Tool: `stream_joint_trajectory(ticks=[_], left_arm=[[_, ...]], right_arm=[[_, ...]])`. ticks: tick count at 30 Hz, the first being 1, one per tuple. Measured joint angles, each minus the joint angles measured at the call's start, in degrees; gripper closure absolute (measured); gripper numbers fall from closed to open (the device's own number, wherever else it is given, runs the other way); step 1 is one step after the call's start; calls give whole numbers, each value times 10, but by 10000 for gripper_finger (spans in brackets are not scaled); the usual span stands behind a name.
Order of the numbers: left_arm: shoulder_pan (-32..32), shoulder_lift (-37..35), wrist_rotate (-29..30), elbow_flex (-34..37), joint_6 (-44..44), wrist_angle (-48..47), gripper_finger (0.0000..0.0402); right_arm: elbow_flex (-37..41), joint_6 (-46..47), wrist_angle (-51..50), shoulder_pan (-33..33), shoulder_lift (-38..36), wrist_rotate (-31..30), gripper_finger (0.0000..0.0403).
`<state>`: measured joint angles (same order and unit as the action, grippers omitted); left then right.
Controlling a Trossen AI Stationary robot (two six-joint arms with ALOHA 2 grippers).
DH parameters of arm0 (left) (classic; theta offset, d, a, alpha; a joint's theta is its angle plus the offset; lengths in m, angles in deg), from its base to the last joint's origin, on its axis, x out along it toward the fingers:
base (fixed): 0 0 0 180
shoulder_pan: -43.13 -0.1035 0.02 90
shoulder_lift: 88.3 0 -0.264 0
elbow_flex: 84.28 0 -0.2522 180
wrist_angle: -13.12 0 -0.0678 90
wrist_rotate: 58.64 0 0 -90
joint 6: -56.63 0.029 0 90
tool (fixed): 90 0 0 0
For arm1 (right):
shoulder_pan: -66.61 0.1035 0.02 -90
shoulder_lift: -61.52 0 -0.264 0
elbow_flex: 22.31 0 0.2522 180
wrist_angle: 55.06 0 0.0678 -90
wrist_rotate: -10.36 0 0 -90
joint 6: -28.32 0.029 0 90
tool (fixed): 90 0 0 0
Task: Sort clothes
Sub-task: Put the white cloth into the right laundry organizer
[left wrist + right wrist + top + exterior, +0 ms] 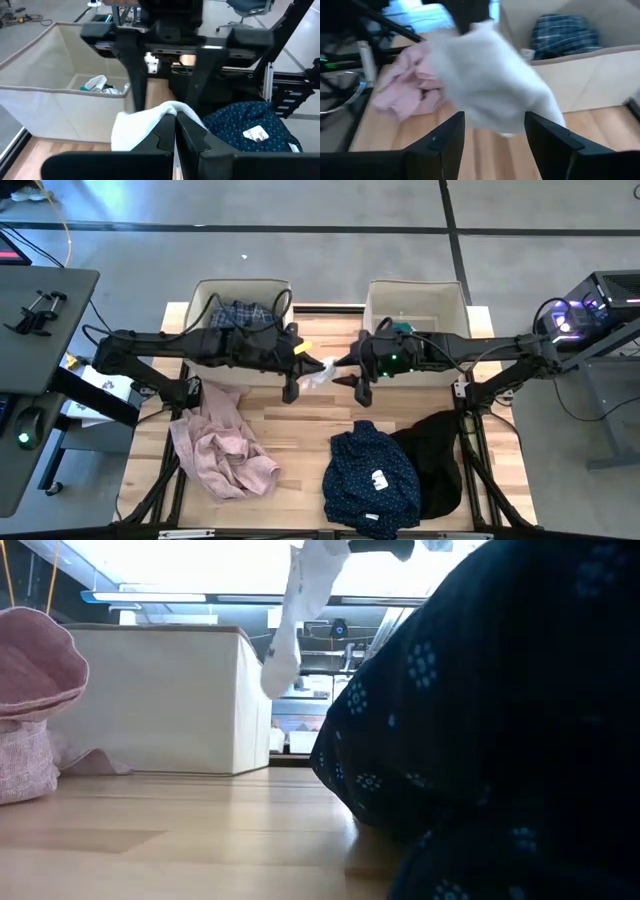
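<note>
the left claw (322, 366) is clenched on a white sock (318, 377), holding it in the air above the middle of the worktop (300, 480), toward its back edge. the sock is soft and limp, hanging down in a long crumpled fold. the right claw (345, 370) faces it with its fingers spread, just beside the sock, gripping nothing. a pale pink shirt (225, 445) lies bunched near the left edge. a navy dotted shirt (370, 475) with a white label lies near the front edge, a black garment (440, 455) touching it. a blue plaid shirt (243, 315) sits in the left box (200, 295).
</note>
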<state>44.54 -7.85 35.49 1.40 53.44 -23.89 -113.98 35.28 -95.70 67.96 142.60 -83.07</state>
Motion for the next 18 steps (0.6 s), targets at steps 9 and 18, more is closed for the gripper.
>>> stream_joint_trajectory(ticks=[9, 18], left_arm=[[1, 0, 0, 0, -11, -16, 401], [1, 0, -3, 0, -12, -3, 401]], right_arm=[[0, -4, -7, 1, -22, -8, 209], [0, -44, 14, 1, -10, 20, 209]])
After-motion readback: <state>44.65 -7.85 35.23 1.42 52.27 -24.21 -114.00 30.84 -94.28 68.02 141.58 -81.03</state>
